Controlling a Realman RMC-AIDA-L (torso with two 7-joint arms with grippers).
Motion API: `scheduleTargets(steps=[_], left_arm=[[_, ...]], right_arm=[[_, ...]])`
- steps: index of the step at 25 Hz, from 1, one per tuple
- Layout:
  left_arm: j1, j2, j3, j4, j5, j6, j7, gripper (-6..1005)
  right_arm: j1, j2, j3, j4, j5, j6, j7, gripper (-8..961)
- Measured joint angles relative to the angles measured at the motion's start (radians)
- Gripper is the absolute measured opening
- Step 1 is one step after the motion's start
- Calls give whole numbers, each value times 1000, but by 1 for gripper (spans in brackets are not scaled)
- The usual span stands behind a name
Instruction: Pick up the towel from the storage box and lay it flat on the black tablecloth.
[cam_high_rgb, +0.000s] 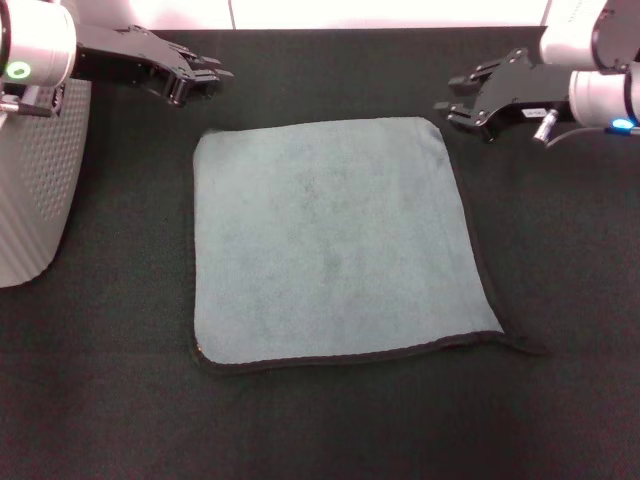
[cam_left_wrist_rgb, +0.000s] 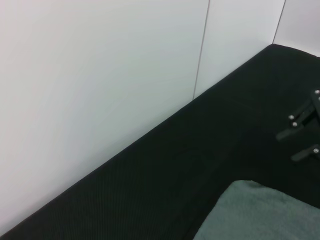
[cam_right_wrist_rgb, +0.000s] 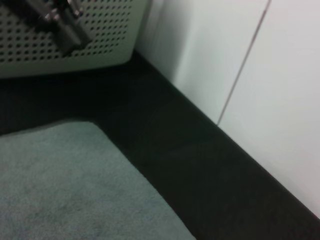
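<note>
Already the towel (cam_high_rgb: 335, 240) lies flat, grey-green face up, mid-frame on the black tablecloth (cam_high_rgb: 560, 400), outside the storage box (cam_high_rgb: 40, 190) at left; both the left gripper (cam_high_rgb: 205, 78) and right gripper (cam_high_rgb: 462, 100) hover empty, the left nearly shut and the right partly open, so a careless retreat could snag and rumple a top corner.

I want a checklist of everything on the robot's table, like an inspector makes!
Surface: black tablecloth covers the whole table.
Job's things: towel lies spread flat, grey-green face up, on the cloth; storage box stands at the robot's left edge.
Clutter: nothing seen.
Grippers: left end effector is nearly closed beyond the towel's far left corner; right end effector is open by its far right corner. Neither touches it.
Cables: a thin one at the right arm's wrist.
Surroundings: white wall panels behind the table.
</note>
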Motion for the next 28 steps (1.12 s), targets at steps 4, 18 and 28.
scheduleTargets(steps=[4,18,28], left_arm=[[2,-2,0,1,0,3,3,160],[207,-43,4,386,-456,343,71,490],[332,-120,26,296,-634,576,357,493]], right_arm=[[-73,1,-2,-95,9,-33,19,286],[-384,-1,-17,-442,216,-347,-15,662],[-457,-1,-16,-348,331,-558,-74,659]])
